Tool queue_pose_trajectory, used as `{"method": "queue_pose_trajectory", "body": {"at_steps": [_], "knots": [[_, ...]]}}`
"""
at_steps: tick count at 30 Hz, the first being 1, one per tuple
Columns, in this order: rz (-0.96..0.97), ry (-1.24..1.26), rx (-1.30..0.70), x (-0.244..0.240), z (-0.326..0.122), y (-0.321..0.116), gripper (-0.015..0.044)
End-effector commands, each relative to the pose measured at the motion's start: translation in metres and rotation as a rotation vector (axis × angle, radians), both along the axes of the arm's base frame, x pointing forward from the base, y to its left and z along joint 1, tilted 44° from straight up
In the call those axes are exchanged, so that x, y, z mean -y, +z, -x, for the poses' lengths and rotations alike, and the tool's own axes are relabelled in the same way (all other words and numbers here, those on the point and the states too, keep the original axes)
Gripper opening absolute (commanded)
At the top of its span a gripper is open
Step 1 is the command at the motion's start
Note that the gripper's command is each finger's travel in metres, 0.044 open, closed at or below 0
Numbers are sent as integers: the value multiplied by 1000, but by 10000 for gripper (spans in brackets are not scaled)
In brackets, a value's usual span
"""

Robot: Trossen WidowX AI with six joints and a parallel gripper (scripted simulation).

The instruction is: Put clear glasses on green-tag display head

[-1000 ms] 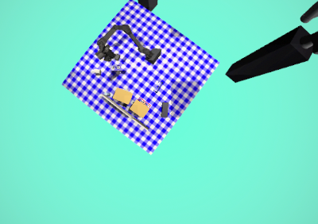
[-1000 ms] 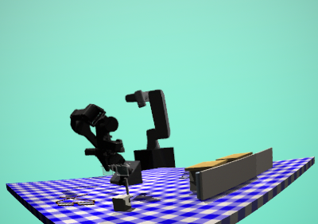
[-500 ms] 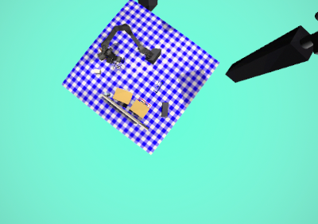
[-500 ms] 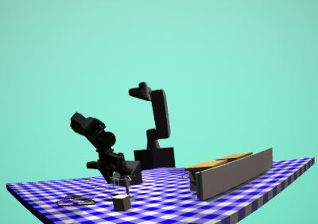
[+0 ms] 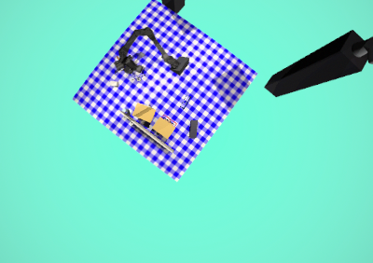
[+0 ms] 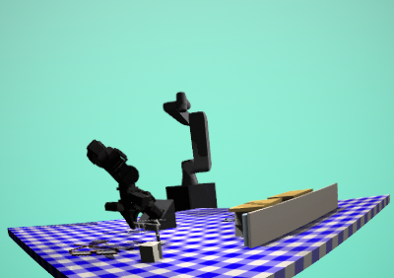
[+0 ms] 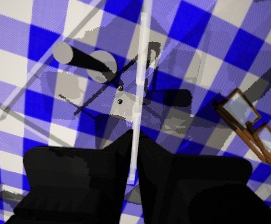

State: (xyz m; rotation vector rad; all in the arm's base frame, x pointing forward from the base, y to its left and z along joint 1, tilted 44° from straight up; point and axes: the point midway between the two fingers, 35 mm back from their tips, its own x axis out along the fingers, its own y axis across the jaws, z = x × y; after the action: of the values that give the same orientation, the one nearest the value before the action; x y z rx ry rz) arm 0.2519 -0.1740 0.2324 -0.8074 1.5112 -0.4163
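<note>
Wrist view: the end effector (image 5: 141, 70) (image 6: 134, 226) (image 7: 134, 133) is closing its two dark fingers on the clear glasses (image 5: 138, 77) (image 6: 148, 225) (image 7: 140, 75), a pale, translucent bar of which is running lengthwise between them. Brown-framed glasses (image 6: 95, 251) (image 7: 240, 116) are lying to one side on the blue-and-white checked surface (image 5: 210, 67) (image 6: 207, 229) (image 7: 10, 45). Exterior view: the arm (image 5: 158, 44) (image 6: 200, 142) is reaching out and bending downward, holding the clear glasses above the surface, near a small white block (image 5: 114, 83) (image 6: 150, 252). The clear glasses are hanging well apart from the two tan-topped forms (image 5: 144, 112) (image 5: 164, 128) (image 6: 256, 205) (image 6: 294, 194), which are standing side by side along a long upright panel (image 5: 148, 131) (image 6: 295, 216). Top view: a dark oblong block (image 5: 193, 129) is resting near one end of this pair, while another pair of glasses (image 5: 184, 103) is lying on the surface between the block and the arm.
</note>
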Motion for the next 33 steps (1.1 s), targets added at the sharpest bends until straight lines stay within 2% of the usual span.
{"method": "queue_pose_trajectory", "body": {"at_steps": [1,33], "knots": [[0,3,3,1,1,2,0],[2,3,3,16,17,15,0]]}}
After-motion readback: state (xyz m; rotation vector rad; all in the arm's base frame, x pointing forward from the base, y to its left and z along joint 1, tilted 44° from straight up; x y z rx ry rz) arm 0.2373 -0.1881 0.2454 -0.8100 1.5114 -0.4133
